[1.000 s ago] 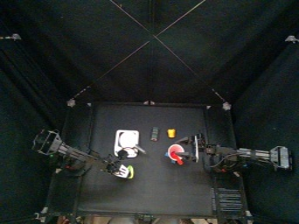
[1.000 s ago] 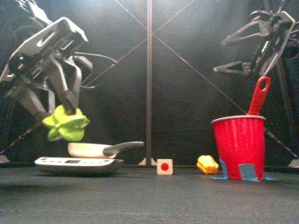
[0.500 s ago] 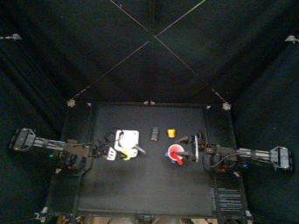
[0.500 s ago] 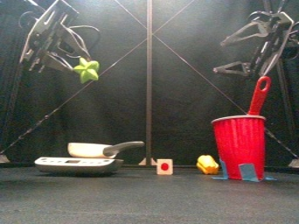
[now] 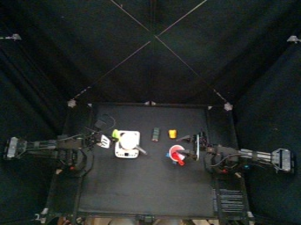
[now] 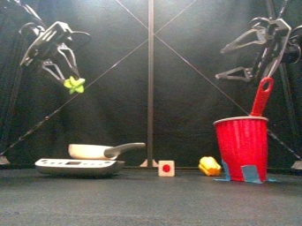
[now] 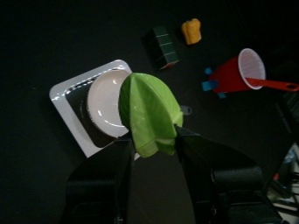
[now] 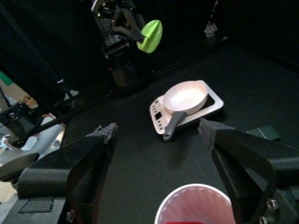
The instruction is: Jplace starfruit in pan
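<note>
High over the worktop's left side, the starfruit [image 6: 73,85] hangs clamped in the left claw [image 6: 69,78], not yet in the pan [image 6: 85,152].

From above, the left claw [image 5: 107,141] sits just left of the pan [image 5: 126,141]. From the front, the fruit is well above the pan, so lowering and release remain. The left wrist view shows the fruit pinched over the pan. The right claw [image 8: 158,133] rests with jaws apart near the red cup [image 6: 242,146].

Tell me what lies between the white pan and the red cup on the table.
A long green block with a white end and a yellow-orange piece, seen in the front view, between the pan and the red cup.
</note>
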Motion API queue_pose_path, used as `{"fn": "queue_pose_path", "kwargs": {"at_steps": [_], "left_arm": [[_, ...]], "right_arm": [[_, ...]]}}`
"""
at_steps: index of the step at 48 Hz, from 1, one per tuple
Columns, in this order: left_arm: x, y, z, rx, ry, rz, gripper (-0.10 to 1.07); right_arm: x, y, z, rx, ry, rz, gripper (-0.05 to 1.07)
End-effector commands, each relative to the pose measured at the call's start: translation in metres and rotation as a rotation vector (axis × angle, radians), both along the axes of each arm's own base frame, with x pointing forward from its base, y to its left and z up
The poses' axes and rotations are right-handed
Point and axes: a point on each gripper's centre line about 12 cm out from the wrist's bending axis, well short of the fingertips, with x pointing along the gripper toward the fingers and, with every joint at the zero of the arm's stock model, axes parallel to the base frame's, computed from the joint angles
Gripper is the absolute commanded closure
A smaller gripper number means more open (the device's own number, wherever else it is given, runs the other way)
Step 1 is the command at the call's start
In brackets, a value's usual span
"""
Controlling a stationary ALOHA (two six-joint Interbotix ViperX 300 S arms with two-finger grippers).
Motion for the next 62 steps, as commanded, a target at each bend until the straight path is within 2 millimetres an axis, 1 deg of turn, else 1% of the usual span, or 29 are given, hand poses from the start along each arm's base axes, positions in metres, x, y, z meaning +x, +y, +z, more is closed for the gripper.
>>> {"fn": "queue_pose_path", "kwargs": {"at_steps": [1,7,12,21,28,35,40,53,62], "left_arm": [[0.011,0.003,0.003,-0.003,-0.007,-0.006,0.34],[0.021,0.007,-0.013,-0.013,0.051,0.001,0.34],[0.028,0.011,-0.022,-0.015,0.074,0.008,0.34],[0.051,0.009,-0.033,-0.035,-0.022,-0.050,0.34],[0.060,0.017,-0.050,-0.050,-0.032,-0.048,0.34],[0.063,0.016,-0.067,-0.077,-0.009,-0.052,0.34],[0.063,0.019,-0.076,-0.085,0.010,-0.042,0.33],[0.064,0.026,-0.088,-0.103,0.042,-0.014,0.33],[0.066,0.026,-0.095,-0.107,0.066,-0.018,0.33]], "right_arm": [[0.001,-0.004,0.002,0.005,-0.005,-0.014,-0.01],[0.001,-0.006,0.001,0.009,-0.002,-0.024,-0.01],[0.001,-0.005,0.001,0.009,-0.002,-0.023,-0.01],[0.001,-0.006,0.001,0.008,-0.002,-0.024,-0.01],[0.001,-0.006,0.001,0.009,-0.002,-0.024,-0.01],[0.001,-0.006,0.001,0.009,-0.002,-0.024,-0.01],[0.001,-0.006,0.001,0.009,-0.004,-0.024,-0.01],[0.001,-0.006,0.001,0.009,-0.002,-0.024,-0.01],[0.001,-0.006,0.001,0.007,-0.004,-0.024,-0.01]]}}
